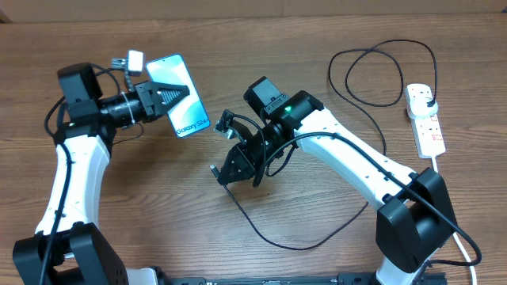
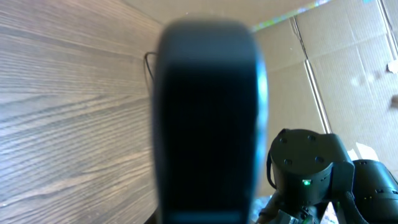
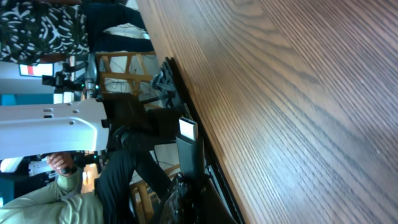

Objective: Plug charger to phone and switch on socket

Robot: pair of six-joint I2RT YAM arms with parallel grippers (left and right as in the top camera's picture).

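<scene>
My left gripper [image 1: 162, 96] is shut on the phone [image 1: 188, 117], holding it above the table at the back left with its light blue "Galaxy S24" screen facing up. In the left wrist view the phone [image 2: 208, 118] is a dark blur filling the centre. My right gripper [image 1: 224, 172] is at mid-table, right of the phone and apart from it, shut on the connector end of the charger [image 3: 188, 140]. The black cable [image 1: 277, 244] loops toward the front and runs to a white plug [image 1: 428, 99] seated in the socket [image 1: 426, 127] at the far right.
The socket's thick white cord [image 1: 463, 245] runs down the right edge. The cable makes a second loop [image 1: 380, 75] at the back right. Cardboard [image 2: 336, 68] lies beyond the table. The table edge [image 3: 186, 93] with chairs and a person beyond shows in the right wrist view.
</scene>
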